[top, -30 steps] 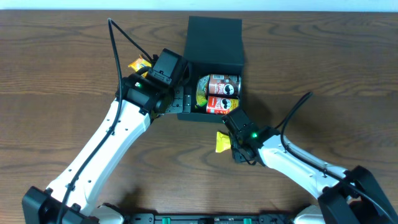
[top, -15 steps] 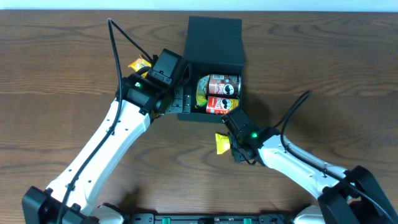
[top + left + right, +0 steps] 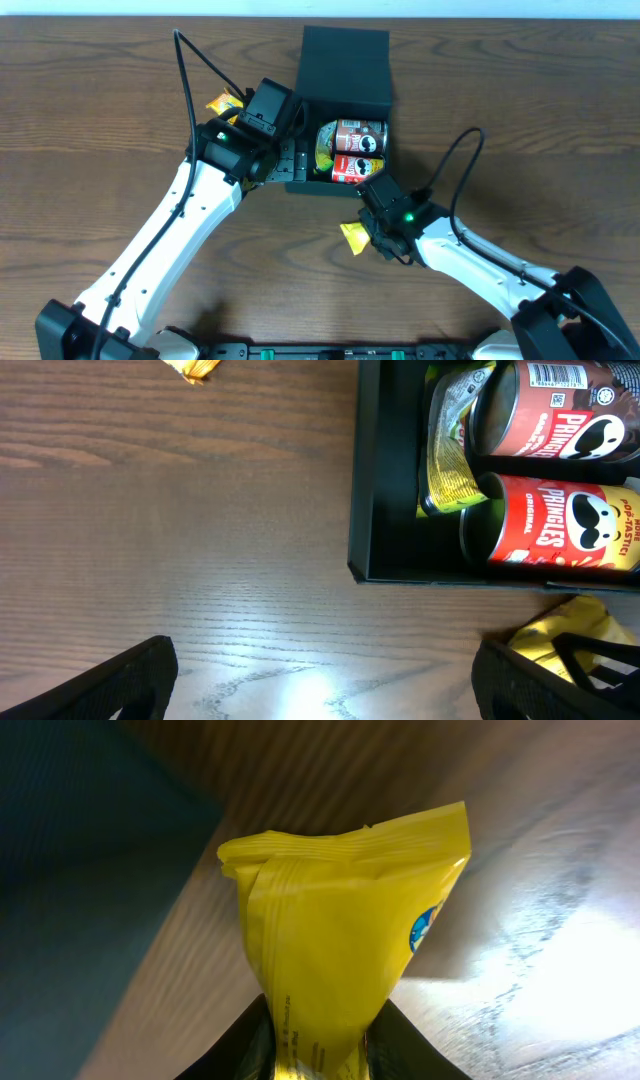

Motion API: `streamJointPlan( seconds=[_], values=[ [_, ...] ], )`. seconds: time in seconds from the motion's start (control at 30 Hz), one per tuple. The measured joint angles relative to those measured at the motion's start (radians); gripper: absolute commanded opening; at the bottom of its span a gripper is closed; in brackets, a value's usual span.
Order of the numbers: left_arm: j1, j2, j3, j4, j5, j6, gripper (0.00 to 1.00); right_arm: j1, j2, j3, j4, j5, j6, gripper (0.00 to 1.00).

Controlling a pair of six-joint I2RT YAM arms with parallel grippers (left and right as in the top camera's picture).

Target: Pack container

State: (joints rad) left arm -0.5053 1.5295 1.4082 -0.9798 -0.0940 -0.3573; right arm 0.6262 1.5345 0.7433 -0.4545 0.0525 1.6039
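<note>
The black container [image 3: 345, 62] sat at the far middle of the wooden tabletop [image 3: 100, 120], its hinged flap lid thrown back toward the far edge. Two Pringles cans lay on their sides in the right part of the open box, side by side: a brown can [image 3: 560, 405] farther back and a red Original can [image 3: 565, 525] against the near wall. A yellow-green packet [image 3: 450, 455] stood wedged against the cans' ends, to their left.

The right pincer [image 3: 320, 1055] was pinching a yellow snack packet [image 3: 345, 950] by one end, its dark fingers [image 3: 245, 1045] pressed in on either side of the crimped film. Seen from above, that packet [image 3: 352, 234] hung just outside the container's near wall, close to the red can but not in the box. Whether it touched the tabletop could not be told.

The left pincer [image 3: 325, 660] was spread wide and held nothing. It hovered over bare wood just beside the container's left wall, with the near left corner of the box between its fingers in the wrist view. A small orange-yellow packet [image 3: 222, 103] lay on the tabletop to the left of the container, apart from it, beyond the left arm.
</note>
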Motion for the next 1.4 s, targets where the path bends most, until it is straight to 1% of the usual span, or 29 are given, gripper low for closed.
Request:
streamJointPlan(
  seconds=[0.47, 0.63, 0.77, 1.0, 1.03, 1.07, 1.1, 1.13, 1.17, 1.23, 1.27, 1.33, 1.4],
  values=[
    [0.0, 0.0, 0.0, -0.009, 0.0, 0.0, 0.95, 0.004, 0.0, 0.0, -0.014, -0.203, -0.505, 0.28],
    [0.0, 0.0, 0.0, -0.008, 0.0, 0.0, 0.96, 0.027, 0.0, 0.0, -0.02, -0.22, -0.614, 0.28],
    [0.0, 0.0, 0.0, -0.008, 0.0, 0.0, 0.95, 0.029, 0.0, 0.018, -0.071, -0.21, -0.679, 0.28],
    [0.0, 0.0, 0.0, -0.008, 0.0, 0.0, 0.95, 0.029, 0.002, 0.184, -0.251, -0.144, -0.816, 0.28],
    [0.0, 0.0, 0.0, -0.008, 0.0, 0.0, 0.95, 0.029, 0.002, 0.211, -0.266, -0.14, -0.831, 0.29],
    [0.0, 0.0, 0.0, -0.008, 0.0, 0.0, 0.95, 0.029, 0.002, 0.237, -0.279, -0.134, -0.848, 0.35],
    [0.0, 0.0, 0.0, -0.008, 0.0, 0.0, 0.95, 0.029, 0.002, 0.261, -0.294, -0.13, -0.866, 0.44],
    [0.0, 0.0, 0.0, -0.007, 0.0, 0.0, 0.95, 0.029, 0.002, 0.284, -0.307, -0.127, -0.88, 0.48],
    [0.0, 0.0, 0.0, -0.008, 0.0, 0.0, 0.95, 0.029, 0.002, 0.307, -0.328, -0.122, -0.906, 0.49],
    [0.0, 0.0, 0.0, -0.008, 0.0, 0.0, 0.95, 0.029, 0.002, 0.327, -0.374, -0.11, -0.926, 0.6],
    [0.0, 0.0, 0.0, -0.007, 0.0, 0.0, 0.95, 0.032, 0.002, 0.328, -0.399, -0.101, -0.937, 0.72],
    [0.0, 0.0, 0.0, -0.008, 0.0, 0.0, 0.95, 0.043, 0.002, 0.328, -0.445, -0.088, -0.944, 0.85],
    [0.0, 0.0, 0.0, -0.008, 0.0, 0.0, 0.95, 0.071, 0.002, 0.328, -0.489, -0.077, -0.943, 0.89]
  ],
)
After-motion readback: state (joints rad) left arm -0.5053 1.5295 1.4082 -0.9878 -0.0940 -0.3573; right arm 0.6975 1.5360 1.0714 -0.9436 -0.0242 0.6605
